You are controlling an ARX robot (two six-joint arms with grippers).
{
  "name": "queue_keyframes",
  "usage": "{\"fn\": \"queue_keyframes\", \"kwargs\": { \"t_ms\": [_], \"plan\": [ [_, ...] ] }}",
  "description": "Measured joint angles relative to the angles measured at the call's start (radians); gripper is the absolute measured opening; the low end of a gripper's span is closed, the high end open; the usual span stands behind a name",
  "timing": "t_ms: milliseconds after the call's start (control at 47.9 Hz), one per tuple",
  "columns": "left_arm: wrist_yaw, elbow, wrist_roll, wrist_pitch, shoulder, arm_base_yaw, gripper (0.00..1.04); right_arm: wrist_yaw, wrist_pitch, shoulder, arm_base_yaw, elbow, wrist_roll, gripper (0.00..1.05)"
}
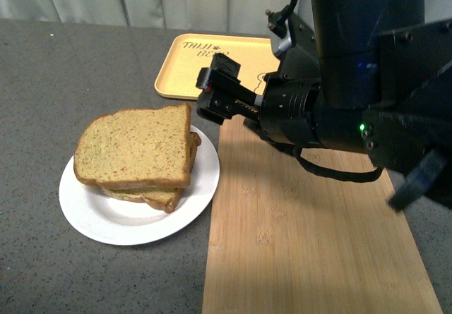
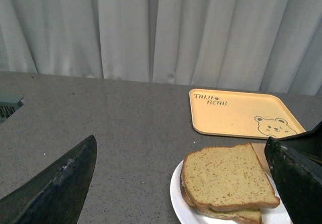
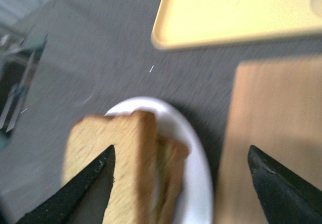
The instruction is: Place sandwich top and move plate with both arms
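Note:
The sandwich top [image 1: 134, 147], a speckled tan slice with a brown crust, lies on another slice on the round white plate [image 1: 92, 219]. My right gripper [image 1: 212, 92] hovers open just beyond the plate's far right rim, holding nothing. In the blurred right wrist view its open jaws [image 3: 181, 148] frame the sandwich top [image 3: 108, 153] and the plate [image 3: 198, 168] rim. The left wrist view shows my left gripper [image 2: 181, 141] open and empty, with the sandwich top [image 2: 226, 176] and the plate [image 2: 181, 199] between its dark fingers [image 2: 55, 189]. The left arm is out of the front view.
A bamboo board [image 1: 304, 236] lies right of the plate, touching its rim. A yellow tray [image 1: 183, 67] with a bear drawing sits at the back. Grey tabletop [image 1: 42, 95] spreads to the left, with pale curtains [image 2: 151, 27] behind.

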Motion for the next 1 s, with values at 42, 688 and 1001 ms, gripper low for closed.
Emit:
{"fn": "queue_keyframes", "kwargs": {
  "t_ms": [42,688,1001],
  "plan": [
    [0.001,0.0,0.0,0.0,0.0,0.0,0.98,0.093,0.085,0.013,0.005,-0.027,-0.053,0.71],
    [0.0,0.0,0.0,0.0,0.0,0.0,0.98,0.538,0.649,-0.177,-0.127,-0.445,-0.48,0.01],
    [0.003,0.0,0.002,-0.001,-0.002,0.0,0.98,0.352,0.472,-0.834,-0.357,-0.831,-0.62,0.01]
  ]
}}
